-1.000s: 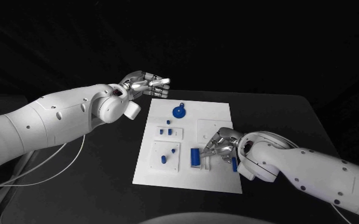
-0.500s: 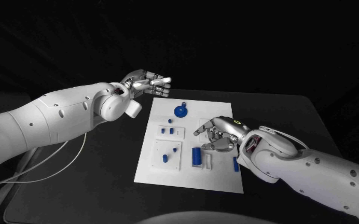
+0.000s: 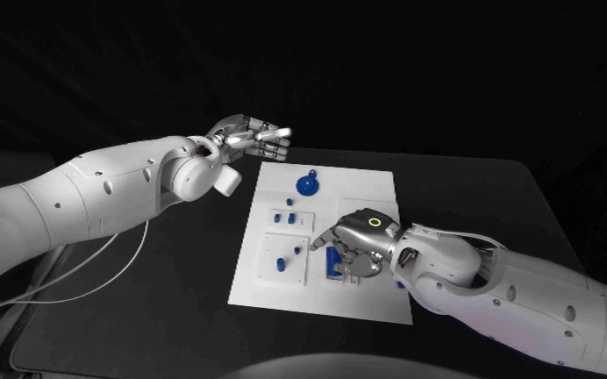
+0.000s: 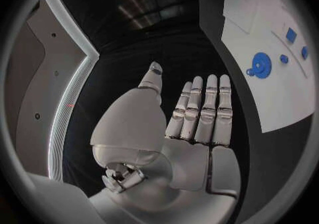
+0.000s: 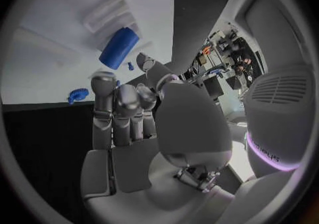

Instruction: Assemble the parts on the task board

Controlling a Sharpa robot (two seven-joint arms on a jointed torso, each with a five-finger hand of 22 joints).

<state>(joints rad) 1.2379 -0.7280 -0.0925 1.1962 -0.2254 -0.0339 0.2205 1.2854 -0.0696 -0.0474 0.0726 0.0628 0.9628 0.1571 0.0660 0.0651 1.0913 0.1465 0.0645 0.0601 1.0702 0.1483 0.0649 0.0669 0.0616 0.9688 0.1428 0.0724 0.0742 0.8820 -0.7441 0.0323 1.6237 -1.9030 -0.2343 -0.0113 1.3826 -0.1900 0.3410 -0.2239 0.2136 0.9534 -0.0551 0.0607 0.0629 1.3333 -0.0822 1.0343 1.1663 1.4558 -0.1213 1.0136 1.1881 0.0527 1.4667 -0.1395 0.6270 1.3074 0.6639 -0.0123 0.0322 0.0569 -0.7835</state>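
Black table [image 3: 152, 291]: left hand [image 3: 246, 140] spread, holding nothing; right hand [image 3: 351, 243] hovers over task board [image 3: 367, 188], grip unclear.

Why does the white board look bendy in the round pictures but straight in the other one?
Left wrist view: the fisheye lens curves the white task board edge. Right wrist view: the same bending, behind the right hand. Head view: an ordinary lens keeps the board's edges straight.

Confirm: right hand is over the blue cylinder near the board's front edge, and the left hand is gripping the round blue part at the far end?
Not quite. In the head view the left hand holds nothing; it hovers beyond the task board, off its far left corner, apart from the round blue part. The right hand is over the blue cylinder.
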